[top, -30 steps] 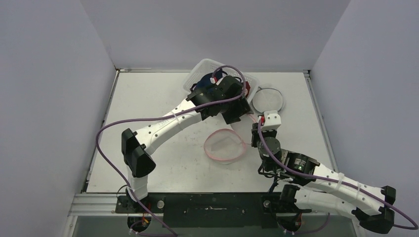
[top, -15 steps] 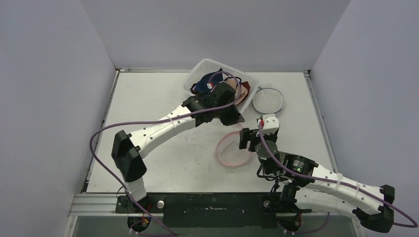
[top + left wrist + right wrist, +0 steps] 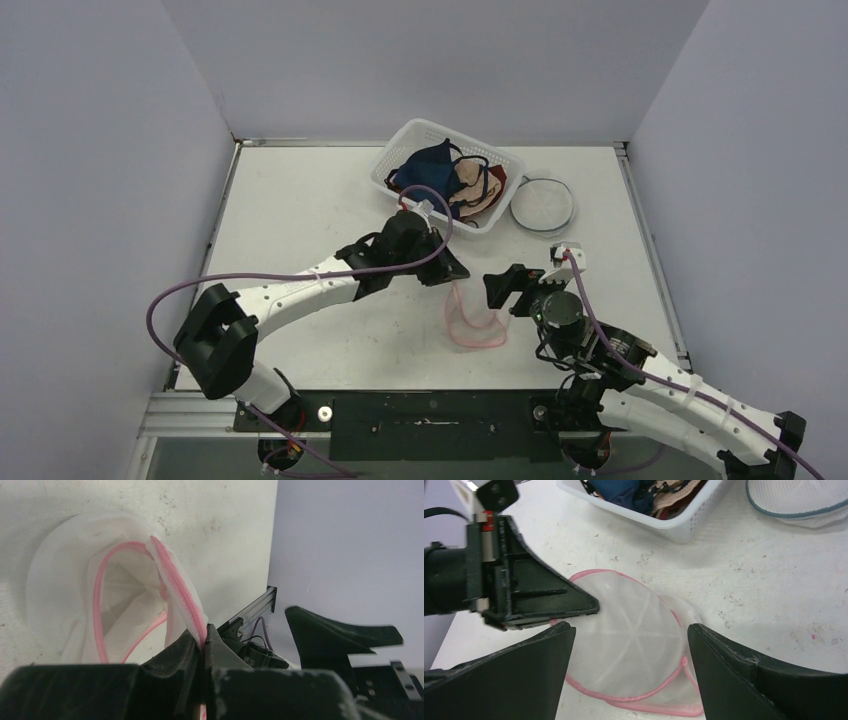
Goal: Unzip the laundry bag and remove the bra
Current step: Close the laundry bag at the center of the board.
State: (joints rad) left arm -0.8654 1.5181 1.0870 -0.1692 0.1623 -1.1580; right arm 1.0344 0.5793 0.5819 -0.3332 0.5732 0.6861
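Showing the scene from left to right: the left arm (image 3: pixel 300 290) reaches from the near left corner of the table (image 3: pixel 300 200) toward its middle. The left gripper (image 3: pixel 202 636) is pinched tight on the pink zipper edge of the laundry bag (image 3: pixel 476 322), with the mesh and its pink tape caught between the two black fingers. The bag is a round, white mesh pouch with pink trim. It lies in the middle of the table toward the near edge, between the two grippers. The held edge is lifted, while its lower rim rests on the tabletop. The table surface shows through the mesh, and whether the zipper is undone cannot be told.

Behind the left gripper, at the far side of the table, stands a white basket (image 3: pixel 392 150). It holds several bras (image 3: pixel 438 160) in navy, beige and red, heaped together.

The right gripper (image 3: pixel 630 629) hovers just right of the bag with its fingers spread wide and nothing between them. It points toward the bag and the left gripper. To the right of the basket, just beside it, a second round mesh pouch (image 3: pixel 543 203) with a dark rim lies flat. The right arm (image 3: pixel 660 375) stretches from the near right corner.
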